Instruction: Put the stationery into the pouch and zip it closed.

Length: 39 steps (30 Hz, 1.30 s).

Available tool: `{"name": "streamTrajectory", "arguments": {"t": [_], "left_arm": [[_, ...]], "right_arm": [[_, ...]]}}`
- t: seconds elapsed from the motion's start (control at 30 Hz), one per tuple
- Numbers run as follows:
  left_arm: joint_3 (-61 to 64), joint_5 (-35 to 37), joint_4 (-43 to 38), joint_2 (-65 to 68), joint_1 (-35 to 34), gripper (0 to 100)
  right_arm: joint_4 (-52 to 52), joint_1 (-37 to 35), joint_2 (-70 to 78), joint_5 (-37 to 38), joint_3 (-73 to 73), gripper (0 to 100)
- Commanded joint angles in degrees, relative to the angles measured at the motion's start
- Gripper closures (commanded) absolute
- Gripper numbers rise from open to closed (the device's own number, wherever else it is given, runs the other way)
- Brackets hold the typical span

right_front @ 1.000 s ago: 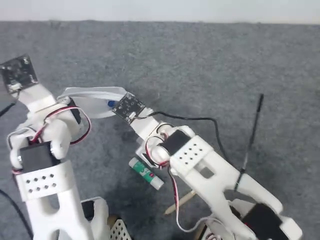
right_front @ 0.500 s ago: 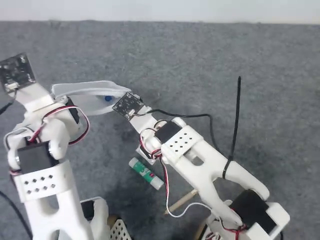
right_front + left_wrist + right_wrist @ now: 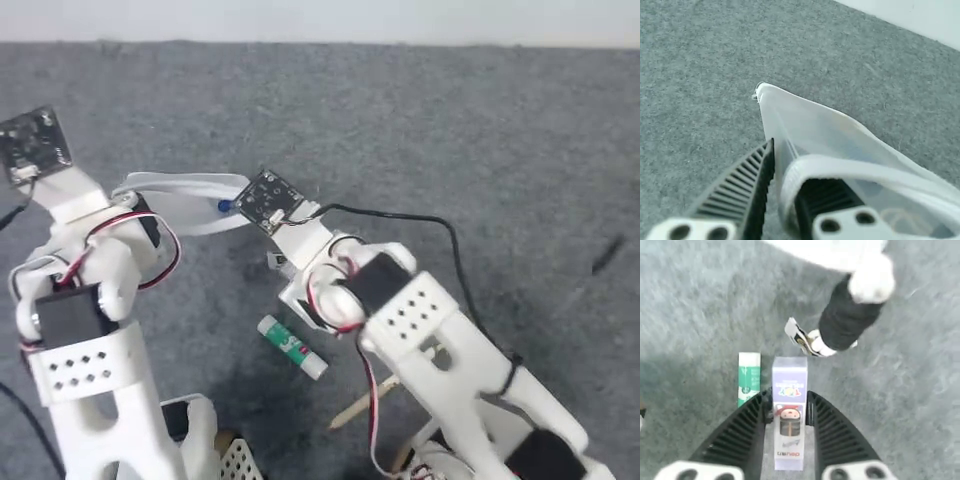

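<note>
Upper left in the high view, the left gripper (image 3: 782, 160) pinches the floppy translucent pouch (image 3: 185, 195) by its rim. The right gripper (image 3: 786, 396) clamps a clear rectangular box (image 3: 789, 380) — a cylindrical green-white glue stick (image 3: 292, 347) lies beside it on grey carpet (image 3: 450, 130).

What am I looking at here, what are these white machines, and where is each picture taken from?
Two small white robot arms sit at a grey carpet-like surface. One picture looks down from above; the other two come from cameras on each arm's wrist. The left arm pinches the edge of a translucent pouch in its jaws. The right arm holds a small clear box between its jaws. A green glue stick and a wooden stick lie on the surface.
</note>
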Motion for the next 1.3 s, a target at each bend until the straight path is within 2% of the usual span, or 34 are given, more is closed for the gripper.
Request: {"name": "streamTrajectory", "arguments": {"t": [0.0,0.4,0.63,0.87,1.07,1.27], "left_arm": [[-1.5,0.4,-1.8,-0.1,0.3,99],[1.1,-0.9,-2.5,-0.1,1.9,99],[1.9,-0.8,-2.9,-0.1,2.6,99],[2.8,-0.9,-3.0,-0.1,2.6,99],[3.3,-0.9,-3.1,-0.1,2.6,99],[5.1,-0.9,-4.7,-0.2,2.5,99]], "right_arm": [[0.5,0.9,-6.8,0.1,-1.6,99.2],[0.4,0.8,-24.3,-0.1,-1.7,99.1],[-1.1,0.7,-29.6,-0.5,-1.6,99.1],[-11.4,0.7,-29.7,-12.5,-1.6,99.1],[-18.2,0.7,-29.7,-17.4,-0.8,99.1],[-38.2,-2.9,-29.7,-17.6,9.3,99.1]]}}
